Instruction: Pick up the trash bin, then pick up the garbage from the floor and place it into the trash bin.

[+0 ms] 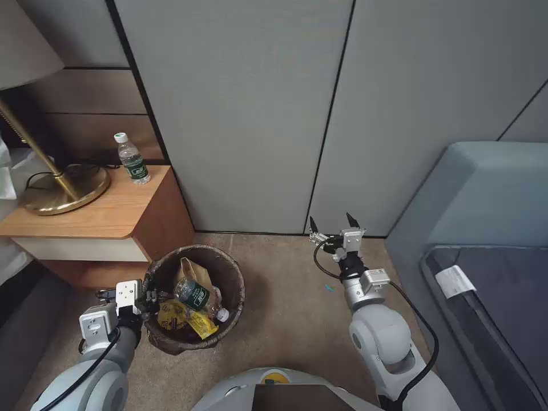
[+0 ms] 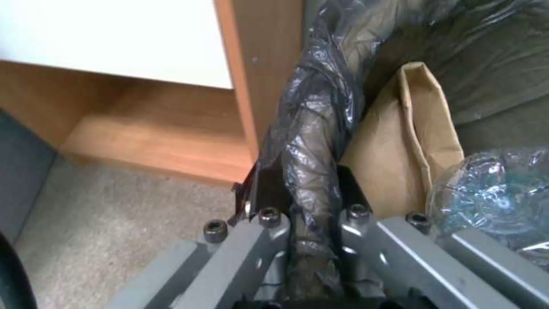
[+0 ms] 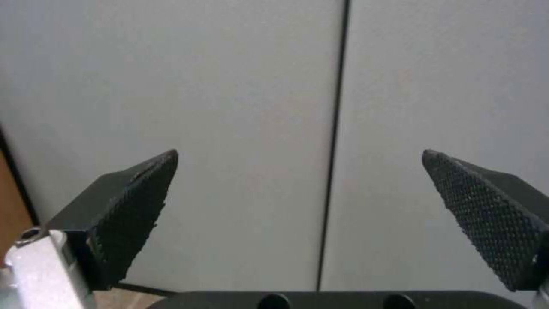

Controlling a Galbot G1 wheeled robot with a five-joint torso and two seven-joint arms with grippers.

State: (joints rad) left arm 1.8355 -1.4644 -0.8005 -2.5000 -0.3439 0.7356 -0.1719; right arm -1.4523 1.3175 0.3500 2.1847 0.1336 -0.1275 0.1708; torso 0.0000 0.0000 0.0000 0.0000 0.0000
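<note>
The trash bin (image 1: pixel 197 297) is held up off the carpet (image 1: pixel 285 308) at about seven o'clock in the head view, just beside the front corner of the wooden nightstand (image 1: pixel 103 211). Its dark bag is folded over the rim, and garbage lies inside: a brown paper bag (image 1: pixel 193 273) toward twelve o'clock of the opening, a green-labelled plastic bottle (image 1: pixel 197 295) across the middle, and yellow wrappers (image 1: pixel 182 319) toward six o'clock. The left gripper (image 1: pixel 149 297) sits at the bin's nine o'clock edge, clamped on the bagged rim; in the left wrist view the wrinkled rim (image 2: pixel 309 141) runs between its two fingers (image 2: pixel 260 193), one outside the wall and one inside, with the paper bag (image 2: pixel 411 141) and the clear bottle (image 2: pixel 492 189) close by within. The right gripper (image 1: pixel 334 222) hangs over bare carpet at roughly four o'clock of the frame's centre, well apart from the bin, its textured fingertips (image 3: pixel 137 206) spread wide with nothing between them, facing the grey wall panels (image 3: pixel 257 107). On the nightstand stand a brass lamp (image 1: pixel 63 191) and a second bottle (image 1: pixel 132 160).
</note>
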